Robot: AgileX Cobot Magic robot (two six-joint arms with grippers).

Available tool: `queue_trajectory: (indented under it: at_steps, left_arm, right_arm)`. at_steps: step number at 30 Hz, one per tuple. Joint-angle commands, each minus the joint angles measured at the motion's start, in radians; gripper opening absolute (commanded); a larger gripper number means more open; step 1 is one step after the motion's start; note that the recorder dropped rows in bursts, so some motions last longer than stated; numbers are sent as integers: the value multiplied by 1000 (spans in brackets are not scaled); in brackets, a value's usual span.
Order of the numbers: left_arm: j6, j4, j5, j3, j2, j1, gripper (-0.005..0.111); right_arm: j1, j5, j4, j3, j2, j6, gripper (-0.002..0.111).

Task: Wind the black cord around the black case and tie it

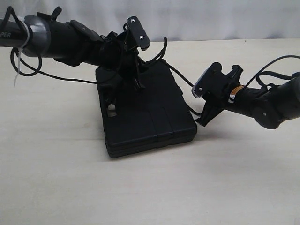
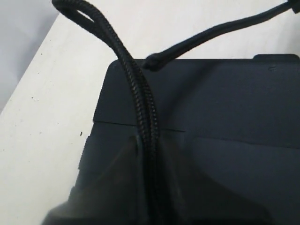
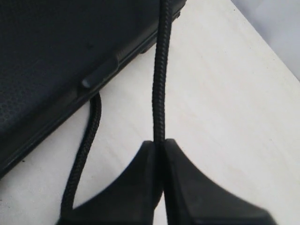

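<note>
The black case point(image 1: 150, 112) lies flat in the middle of the table, its handle cutout point(image 1: 111, 110) toward the left. Over the case's top my left gripper point(image 1: 138, 86) is shut on a doubled length of the black cord point(image 2: 140, 93), which loops beyond the case's corner point(image 2: 75, 7); a strand from my right gripper reaches through the air over the case's edge toward the doubled cord. Just off the case's right side my right gripper point(image 1: 202, 123) is shut on a single strand of cord point(image 3: 159, 93) running past the case point(image 3: 56, 47). Another stretch of cord point(image 3: 86, 140) comes from under the case's edge.
The pale tabletop point(image 1: 150, 187) spreads all around the case. Thicker robot cables point(image 1: 28, 70) hang from the left arm and curve by the right arm point(image 1: 276, 70). A white backdrop point(image 1: 211, 18) rises behind the table.
</note>
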Motion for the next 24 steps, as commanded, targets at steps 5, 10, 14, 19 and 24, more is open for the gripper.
queue_trajectory:
  at_steps: [5,10,14,19,24]
  left_arm:
    - [38,-10,67,1,-1,-10,0]
    - [82,-12,129,1,-1,-10,0]
    - [102,-12,151,1,-1,-10,0]
    - [139,-5,168,1,-1,-10,0]
    - [194,-5,165,1,-1,-10,0]
  right_arm:
    - [0,-13,15,2,-9,-22,4]
    - [0,-17,15,2,-9,-22,4]
    - [0,-32,15,2,-9,-20,4]
    - [2,-40,15,2,-9,-20,4]
    - [2,-43,3,2,-9,-20,4]
